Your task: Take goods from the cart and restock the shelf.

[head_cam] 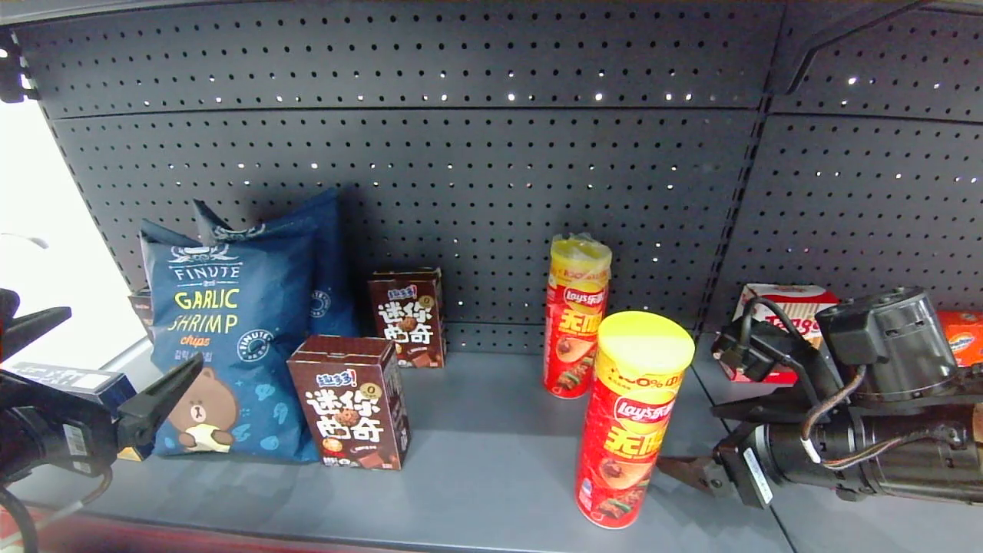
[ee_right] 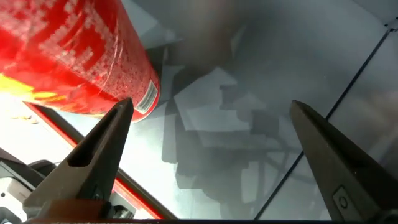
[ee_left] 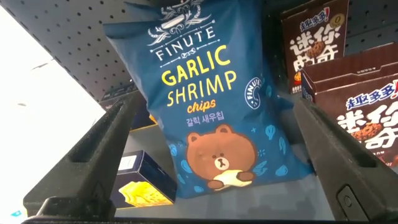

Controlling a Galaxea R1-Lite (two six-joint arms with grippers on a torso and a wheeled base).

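Note:
On the grey shelf (head_cam: 491, 453) stand two red chip cans with yellow lids, one in front (head_cam: 631, 418) and one behind (head_cam: 574, 316). Left of them are two brown snack boxes (head_cam: 352, 403) (head_cam: 407, 316) and a blue garlic shrimp chips bag (head_cam: 230, 346), with a second blue bag (head_cam: 326, 261) behind it. My right gripper (head_cam: 686, 442) hangs open just right of the front can's base, holding nothing; that can (ee_right: 74, 56) lies beside one finger (ee_right: 99, 155). At the shelf's left end my left gripper (head_cam: 134, 334) is open, and the chips bag (ee_left: 205, 106) stands ahead of its empty fingers (ee_left: 93, 168).
A red and white box (head_cam: 776, 315) and an orange pack (head_cam: 960, 334) sit on the neighbouring shelf section at right. A small blue and yellow box (ee_left: 140, 183) lies left of the chips bag. Perforated dark panels back the shelf. Bare shelf lies between the boxes and cans.

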